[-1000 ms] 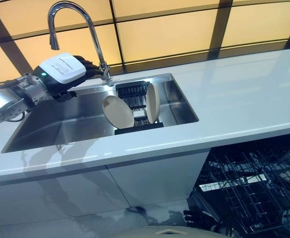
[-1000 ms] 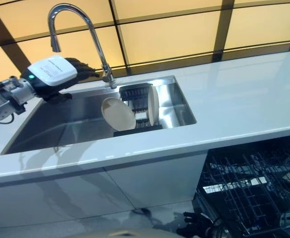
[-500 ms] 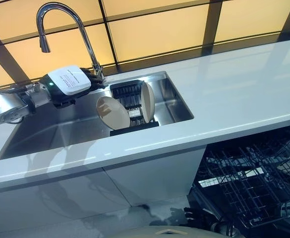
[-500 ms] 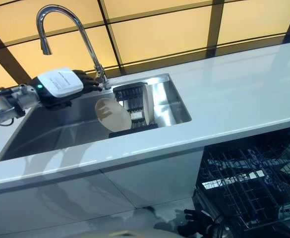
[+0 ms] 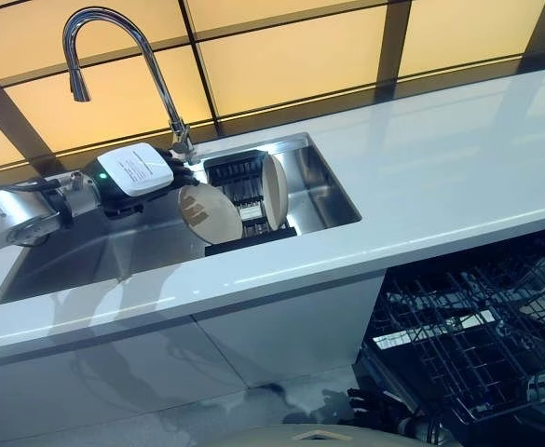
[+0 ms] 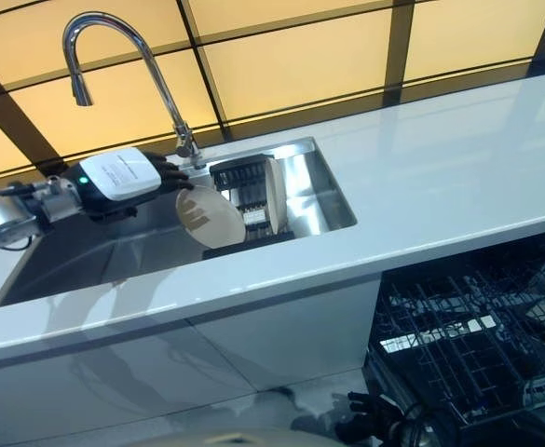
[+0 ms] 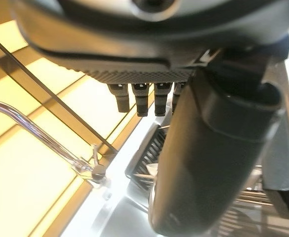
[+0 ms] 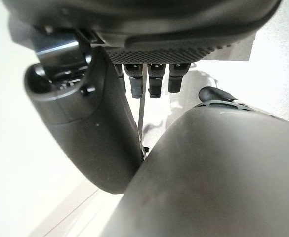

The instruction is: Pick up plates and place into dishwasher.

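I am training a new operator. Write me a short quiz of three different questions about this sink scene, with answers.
1. True or false: the left hand already grips a round beige plate.
2. How many beige plates stand in the black dish rack in the steel sink?
3. The dark wire dishwasher rack is: A) loaded B) without plates.

Key:
1. False; it is near the leaning plate.
2. Two; the other plate stands upright.
3. B.

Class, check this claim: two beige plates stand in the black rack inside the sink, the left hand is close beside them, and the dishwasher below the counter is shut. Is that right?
Not quite. The dishwasher is open, its wire rack pulled out, as the left eye view shows. The rest holds: two plates stand in the black rack inside the sink, the left hand close beside them.
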Motion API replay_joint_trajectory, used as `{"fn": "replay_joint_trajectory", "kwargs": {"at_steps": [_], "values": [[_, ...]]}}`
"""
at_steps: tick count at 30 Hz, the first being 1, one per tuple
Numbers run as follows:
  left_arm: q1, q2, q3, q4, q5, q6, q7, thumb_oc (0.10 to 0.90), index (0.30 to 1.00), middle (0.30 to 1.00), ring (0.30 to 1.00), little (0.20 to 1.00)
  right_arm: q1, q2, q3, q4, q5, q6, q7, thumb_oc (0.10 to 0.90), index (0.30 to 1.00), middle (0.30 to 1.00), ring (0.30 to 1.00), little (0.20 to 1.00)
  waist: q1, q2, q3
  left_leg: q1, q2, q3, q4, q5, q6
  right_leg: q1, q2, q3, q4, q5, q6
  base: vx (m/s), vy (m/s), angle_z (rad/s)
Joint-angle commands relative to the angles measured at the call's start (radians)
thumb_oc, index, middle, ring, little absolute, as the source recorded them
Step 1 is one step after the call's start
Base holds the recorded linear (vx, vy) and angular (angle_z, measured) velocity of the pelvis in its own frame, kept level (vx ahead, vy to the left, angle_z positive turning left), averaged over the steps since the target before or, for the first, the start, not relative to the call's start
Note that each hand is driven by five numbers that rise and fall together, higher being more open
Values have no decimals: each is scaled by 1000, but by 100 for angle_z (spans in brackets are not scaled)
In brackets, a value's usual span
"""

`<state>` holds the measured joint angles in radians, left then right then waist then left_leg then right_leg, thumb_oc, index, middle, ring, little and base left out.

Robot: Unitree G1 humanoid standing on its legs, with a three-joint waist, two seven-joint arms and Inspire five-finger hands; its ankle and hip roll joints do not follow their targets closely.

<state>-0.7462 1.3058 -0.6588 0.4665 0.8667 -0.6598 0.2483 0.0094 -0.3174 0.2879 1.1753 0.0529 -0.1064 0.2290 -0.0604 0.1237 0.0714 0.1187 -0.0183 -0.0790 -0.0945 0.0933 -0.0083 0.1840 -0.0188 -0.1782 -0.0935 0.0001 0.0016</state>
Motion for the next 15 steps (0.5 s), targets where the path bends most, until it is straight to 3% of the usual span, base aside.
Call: {"fn": "replay_joint_trajectory", "kwargs": {"at_steps": [1,15], "values": [[-97,30,203,115,-65,49,83,800,900,900,900,900,28,-18,1,-4,-44,-12,21,800,900,900,900,900,-5,-5,21,75,-90,111,7,-210,70,11,61,65,6,-79,23,10,48,-1],[-72,-51,169,107,-30,81,97,800,900,900,900,900,19,-23,-11,9,-58,-23,29,800,900,900,900,900,-20,-19,35,76,-87,129,7,-213,76,7,66,92,6,-73,25,12,27,-3]]}}
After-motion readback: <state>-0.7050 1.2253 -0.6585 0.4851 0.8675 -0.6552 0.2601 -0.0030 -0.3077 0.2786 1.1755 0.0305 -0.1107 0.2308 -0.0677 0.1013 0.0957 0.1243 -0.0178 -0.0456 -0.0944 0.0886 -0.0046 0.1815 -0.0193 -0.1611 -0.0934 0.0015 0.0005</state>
